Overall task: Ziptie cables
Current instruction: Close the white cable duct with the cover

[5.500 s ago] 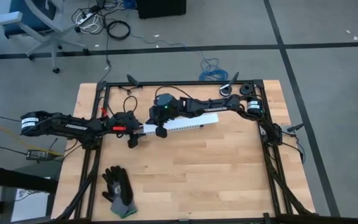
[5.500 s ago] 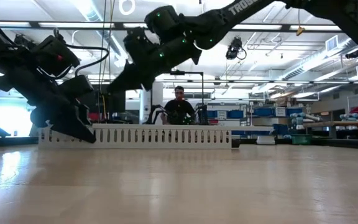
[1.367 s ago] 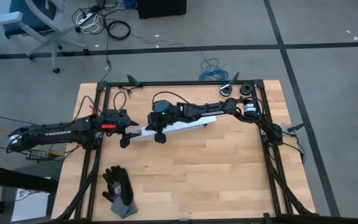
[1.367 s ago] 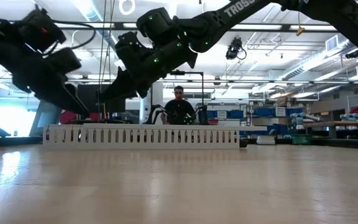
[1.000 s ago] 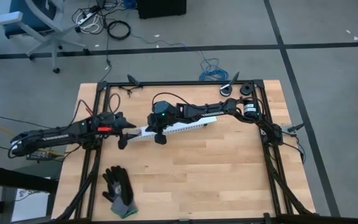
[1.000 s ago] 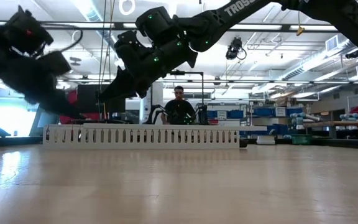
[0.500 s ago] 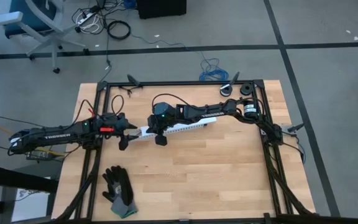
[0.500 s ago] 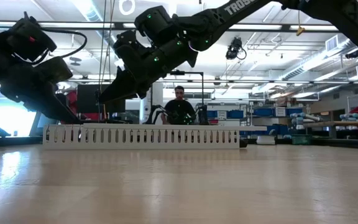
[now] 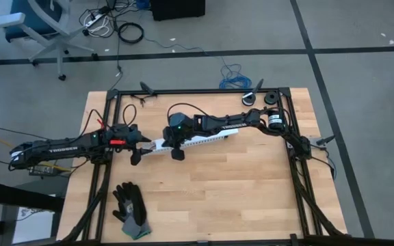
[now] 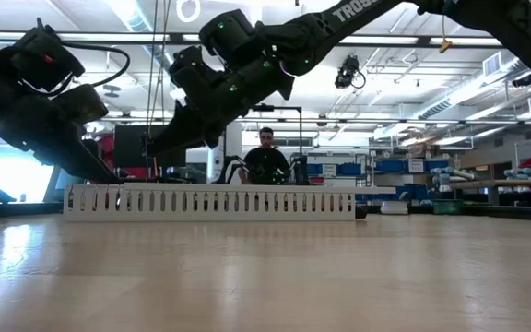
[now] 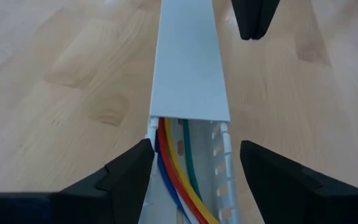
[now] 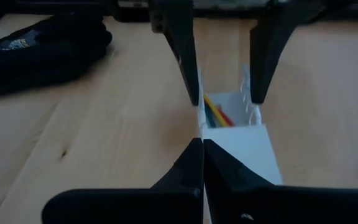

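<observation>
A long white slotted channel lies on the wooden table, and a flat white cover lies over most of it. At its uncovered left end the cables, blue, red, yellow and green, lie inside. My left gripper is open, with one finger close on either side of that end. My right gripper is shut and hangs a little above the channel, near the cover's left end, on its near side. The ziptie is out of view. My left gripper stands astride the channel's left end, coming level from the table's left and tipped down, fingers along the channel. Whether the fingers touch the side walls, I cannot tell. The channel lies flat on the table.
A black and grey glove lies near the table's front left. Black frame rails run along the table's sides. Small black rolls sit at the far right corner. A person sits beyond the far edge.
My left gripper has drawn back a little toward the table's left edge and risen a little, with the gap between its fingers unchanged. The channel has shifted and turned a little.
</observation>
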`<state>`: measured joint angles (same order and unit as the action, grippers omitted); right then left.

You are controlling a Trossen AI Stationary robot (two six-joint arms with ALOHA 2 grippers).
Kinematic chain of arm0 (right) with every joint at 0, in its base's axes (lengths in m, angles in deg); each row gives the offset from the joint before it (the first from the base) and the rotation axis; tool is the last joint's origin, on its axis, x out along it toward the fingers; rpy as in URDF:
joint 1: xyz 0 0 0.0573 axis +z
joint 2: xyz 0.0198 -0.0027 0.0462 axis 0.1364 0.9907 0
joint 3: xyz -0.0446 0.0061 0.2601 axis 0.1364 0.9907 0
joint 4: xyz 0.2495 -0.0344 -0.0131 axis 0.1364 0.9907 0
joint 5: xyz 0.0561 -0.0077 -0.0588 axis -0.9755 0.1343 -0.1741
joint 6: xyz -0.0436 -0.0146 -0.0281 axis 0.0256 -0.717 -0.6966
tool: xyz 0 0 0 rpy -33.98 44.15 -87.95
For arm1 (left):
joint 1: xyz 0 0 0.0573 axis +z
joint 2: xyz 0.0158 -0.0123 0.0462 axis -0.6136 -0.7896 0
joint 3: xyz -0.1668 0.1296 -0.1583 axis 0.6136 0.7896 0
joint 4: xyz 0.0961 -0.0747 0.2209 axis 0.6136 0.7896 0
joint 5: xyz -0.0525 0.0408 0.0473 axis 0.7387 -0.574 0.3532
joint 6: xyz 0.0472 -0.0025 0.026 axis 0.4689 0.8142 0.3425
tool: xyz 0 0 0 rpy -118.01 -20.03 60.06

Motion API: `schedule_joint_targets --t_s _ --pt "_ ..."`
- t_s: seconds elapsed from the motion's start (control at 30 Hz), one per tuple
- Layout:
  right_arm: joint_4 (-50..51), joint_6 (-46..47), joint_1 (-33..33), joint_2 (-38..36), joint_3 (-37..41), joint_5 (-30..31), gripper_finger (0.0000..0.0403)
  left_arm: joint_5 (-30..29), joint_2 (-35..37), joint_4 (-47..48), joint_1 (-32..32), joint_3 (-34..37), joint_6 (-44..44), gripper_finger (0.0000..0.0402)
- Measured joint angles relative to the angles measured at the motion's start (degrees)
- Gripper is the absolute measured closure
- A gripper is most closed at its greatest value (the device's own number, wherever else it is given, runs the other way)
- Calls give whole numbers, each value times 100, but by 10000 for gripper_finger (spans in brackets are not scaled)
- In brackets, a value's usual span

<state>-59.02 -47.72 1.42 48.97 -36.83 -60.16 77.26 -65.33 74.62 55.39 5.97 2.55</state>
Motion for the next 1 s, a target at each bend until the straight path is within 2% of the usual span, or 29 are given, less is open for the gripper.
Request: schedule_joint_targets --t_s 0.27,0.5,0.67,0.83,1.0 --pt "591 211 -81 0 0 3 403 -9 -200 -61 -2 1 -334 147" --pt "682 160 -152 -40 0 59 403 -23 -800 -768 -2 1 -165 149" --pt "728 86 -240 -268 166 159 403 -328 -1342 -1206 -5 -13 -156 149" --pt "969 7 -317 -948 914 613 403 -460 -1955 -1940 -4 -14 -144 149" --pt "450 225 -337 -2195 2500 1148 403 -533 -2610 -2021 -4 -322 -69 149"
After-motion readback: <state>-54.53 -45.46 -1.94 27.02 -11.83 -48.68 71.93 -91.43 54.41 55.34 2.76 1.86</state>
